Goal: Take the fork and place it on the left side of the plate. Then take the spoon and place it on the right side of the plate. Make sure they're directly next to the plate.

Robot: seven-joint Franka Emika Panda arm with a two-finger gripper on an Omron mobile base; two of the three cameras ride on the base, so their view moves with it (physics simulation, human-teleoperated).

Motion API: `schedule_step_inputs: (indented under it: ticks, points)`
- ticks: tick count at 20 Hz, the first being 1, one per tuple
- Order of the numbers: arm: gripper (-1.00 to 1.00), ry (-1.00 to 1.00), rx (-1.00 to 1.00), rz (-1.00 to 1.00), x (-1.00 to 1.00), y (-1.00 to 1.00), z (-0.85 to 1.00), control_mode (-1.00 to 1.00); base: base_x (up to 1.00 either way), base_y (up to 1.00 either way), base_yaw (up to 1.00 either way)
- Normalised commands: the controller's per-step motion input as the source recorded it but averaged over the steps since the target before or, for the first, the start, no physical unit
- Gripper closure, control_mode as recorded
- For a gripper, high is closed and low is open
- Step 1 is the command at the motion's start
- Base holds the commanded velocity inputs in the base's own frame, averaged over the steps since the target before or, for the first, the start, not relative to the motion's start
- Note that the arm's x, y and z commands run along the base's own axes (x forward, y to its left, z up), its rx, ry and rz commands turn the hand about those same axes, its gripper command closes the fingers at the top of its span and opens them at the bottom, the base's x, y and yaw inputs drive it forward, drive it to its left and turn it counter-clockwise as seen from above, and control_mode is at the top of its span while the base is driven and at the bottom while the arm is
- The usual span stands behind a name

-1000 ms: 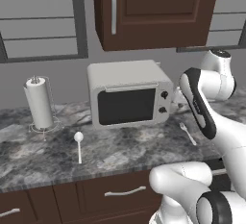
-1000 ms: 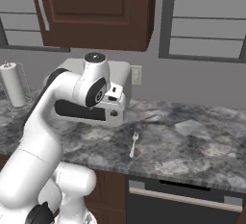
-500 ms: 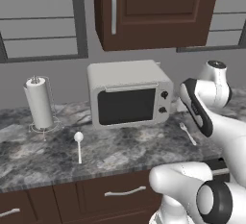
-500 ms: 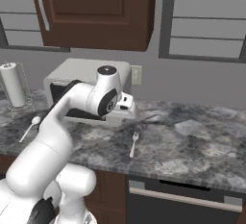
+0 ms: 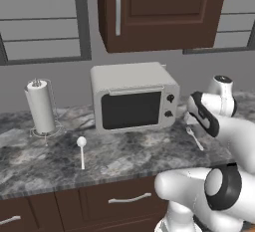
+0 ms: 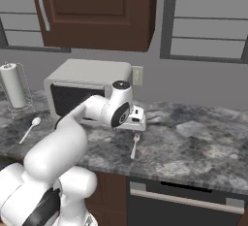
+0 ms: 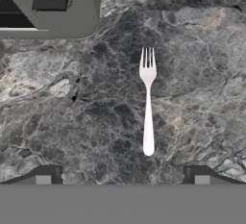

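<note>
The fork (image 7: 148, 98) lies flat on the dark marbled counter, tines pointing toward the microwave; it also shows in the base views as the fork (image 6: 135, 145) and the fork (image 5: 194, 137). My gripper (image 6: 137, 127) hovers just above it, open, its fingertips (image 7: 48, 177) standing wide apart with nothing between them. The fork sits a little right of centre between them. The spoon (image 5: 81, 149) rests on the counter to the left of the microwave, the same spoon (image 6: 30, 129) near the paper towels. The plate is out of view.
A grey microwave (image 5: 133, 99) stands at the back of the counter, just left of the hand. A paper towel roll (image 5: 41, 107) on a wire stand is at the far left. A dark wood cabinet (image 5: 159, 12) hangs overhead.
The arm has swung right and forward from in front of the microwave, bringing the hand down over the fork. Fork and spoon have not moved.
</note>
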Motion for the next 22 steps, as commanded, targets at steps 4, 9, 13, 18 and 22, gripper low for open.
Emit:
schedule_step_inputs:
  ticks: [4,9,13,18,22]
  points:
    - [-1.0,0.0,0.0,0.0,0.27,-0.16,-0.6,-1.0,0.0,0.0,0.0]
    - [-1.0,0.01,0.0,0.0,0.28,-0.11,-0.54,-1.0,0.0,0.0,0.0]
    - [-1.0,0.06,0.0,0.0,0.31,-0.15,-0.48,-1.0,0.0,0.0,0.0]
    - [-1.0,0.02,0.0,0.0,0.23,-0.13,-0.38,-1.0,0.0,0.0,0.0]
    - [-1.0,0.02,0.0,0.0,0.26,-0.12,-0.32,-1.0,0.0,0.0,0.0]
